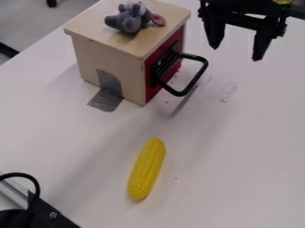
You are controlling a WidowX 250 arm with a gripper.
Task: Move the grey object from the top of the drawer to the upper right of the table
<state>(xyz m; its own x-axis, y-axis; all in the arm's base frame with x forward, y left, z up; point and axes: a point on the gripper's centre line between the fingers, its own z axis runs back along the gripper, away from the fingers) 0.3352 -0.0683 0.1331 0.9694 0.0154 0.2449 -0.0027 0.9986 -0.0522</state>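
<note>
Grey plush toy (129, 20) sits on a pale wooden box (110, 55), upper left of centre; black gripper (236, 54) hangs far right, fingers (215, 34) apart.

Shows a whitish table (238, 156), dotted with dark specks (224, 100) in the upper right part. Gives way at upper left to grey floor (26, 24), with dark, cut-off shapes (7, 50) there. Lit softly, with faint shadows across the tabletop.
</note>
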